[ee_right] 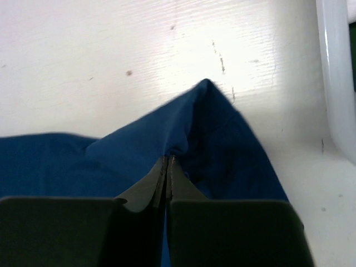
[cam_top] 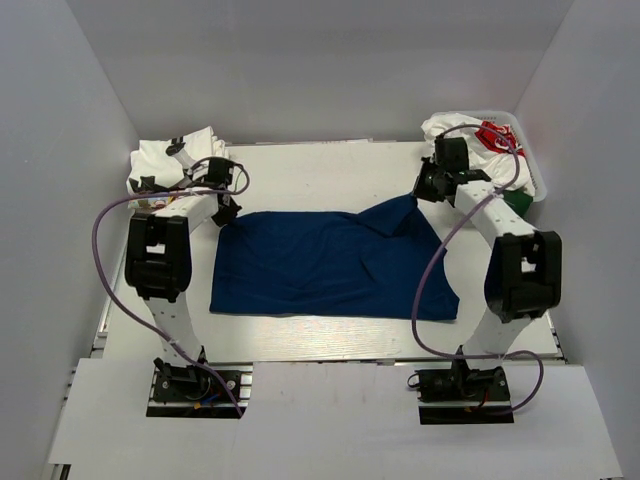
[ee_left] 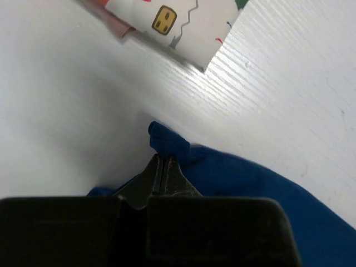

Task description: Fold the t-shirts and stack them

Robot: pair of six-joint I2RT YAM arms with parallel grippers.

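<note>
A plain dark blue t-shirt (cam_top: 320, 262) lies spread on the white table. My left gripper (cam_top: 226, 211) is shut on its far left corner (ee_left: 167, 142). My right gripper (cam_top: 428, 190) is shut on its far right corner (ee_right: 183, 142), which is lifted into a peak. A folded white t-shirt with cartoon print (cam_top: 175, 158) lies at the far left and shows in the left wrist view (ee_left: 178, 28). More white t-shirts with red print and green trim (cam_top: 480, 140) are heaped in the basket at the far right.
A white plastic basket (cam_top: 535, 170) stands at the far right corner; its wall shows in the right wrist view (ee_right: 336, 78). White walls close in the table on the left, the back and the right. Purple cables loop beside both arms.
</note>
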